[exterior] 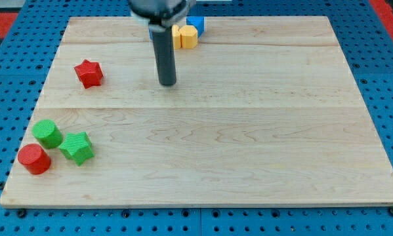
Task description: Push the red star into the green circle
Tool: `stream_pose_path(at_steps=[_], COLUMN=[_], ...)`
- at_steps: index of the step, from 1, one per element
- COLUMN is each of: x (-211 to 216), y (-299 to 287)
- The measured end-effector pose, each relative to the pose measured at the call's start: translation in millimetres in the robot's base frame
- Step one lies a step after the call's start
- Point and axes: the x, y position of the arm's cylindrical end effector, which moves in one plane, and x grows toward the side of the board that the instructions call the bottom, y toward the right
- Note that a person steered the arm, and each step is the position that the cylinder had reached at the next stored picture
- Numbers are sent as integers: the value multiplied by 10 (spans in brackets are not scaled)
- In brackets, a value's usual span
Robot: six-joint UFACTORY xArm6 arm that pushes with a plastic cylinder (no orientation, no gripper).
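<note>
The red star (pixel 88 73) lies on the wooden board at the view's upper left. The green circle (pixel 47 133) sits near the left edge, lower down, well below the red star. My tip (pixel 168 83) rests on the board to the right of the red star, a clear gap between them, and far up and right of the green circle.
A green star (pixel 77 147) lies just right of the green circle, and a red circle (pixel 34 158) just below it. Yellow blocks (pixel 185 36) and a blue block (pixel 195 25) sit at the top edge behind the rod. The wooden board (pixel 248 144) lies on a blue pegboard.
</note>
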Motion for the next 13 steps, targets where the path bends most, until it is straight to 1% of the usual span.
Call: stream_pose_path(at_steps=[1,2,3,4,5,6,7,8,9,10,11,12,13], x=[-176,-176,244,139,-487,-303,-173,-66,141,172,382,582,591], y=[-407,-1199,-1810,-1382,-1337,-1986,-2186,-2053,-2085,-2150,-2253,-1860,-1329])
